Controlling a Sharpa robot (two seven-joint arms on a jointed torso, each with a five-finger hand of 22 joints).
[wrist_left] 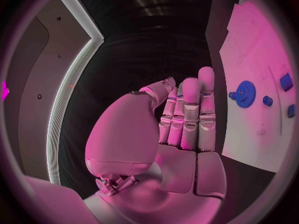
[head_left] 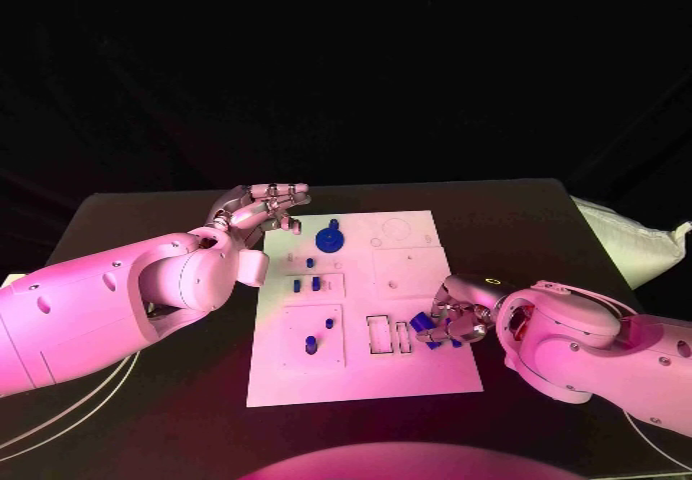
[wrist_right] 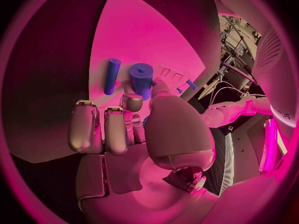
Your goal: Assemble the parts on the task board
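The white task board (head_left: 418,375) lies in the middle of the black table. A blue gear (head_left: 330,238) (wrist_left: 244,93) sits near its far left corner, and small blue pegs (head_left: 307,285) stand below it. My left hand (head_left: 267,208) (wrist_left: 187,114) hovers at the board's far left corner, fingers straight and side by side, holding nothing. My right hand (head_left: 454,318) (wrist_right: 134,119) hovers over the board's right side by the rectangular slots (head_left: 382,335). Its thumb and a finger pinch a blue cylinder (wrist_right: 142,79) (head_left: 424,324). A blue rod (wrist_right: 111,76) lies on the board beside the cylinder.
Two more blue pegs (head_left: 329,323) (head_left: 310,343) stand in the square plate at the board's near left. A white bag (head_left: 635,245) lies at the table's right edge. Bare black table surrounds the board on all sides.
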